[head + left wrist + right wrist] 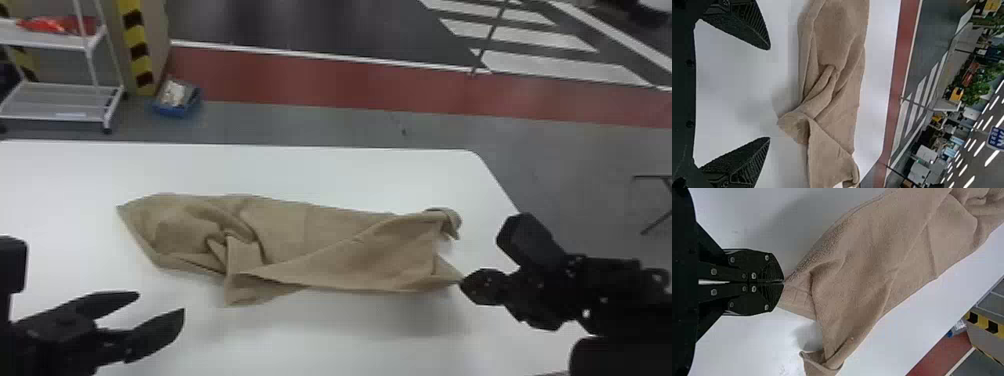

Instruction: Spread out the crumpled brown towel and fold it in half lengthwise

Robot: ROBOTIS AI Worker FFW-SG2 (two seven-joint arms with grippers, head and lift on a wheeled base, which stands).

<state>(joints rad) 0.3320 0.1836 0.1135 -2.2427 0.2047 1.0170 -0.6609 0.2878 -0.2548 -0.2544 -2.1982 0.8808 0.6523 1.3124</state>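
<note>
brown towel (300, 240) on table (350, 345), long axis left-right, right gripper (461, 283) pinching its near right corner (446, 280), left gripper (161, 302) wide, nearer the loose flap (240, 294) on its right

Blue sign (996, 137) with white lettering, in the room behind, wording not legible

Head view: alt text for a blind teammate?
Crumpled brown towel on a white table, its near right corner gripped by the robot's right end effector; the left end effector, open, is at near left. A shelf rack stands beyond.
</note>
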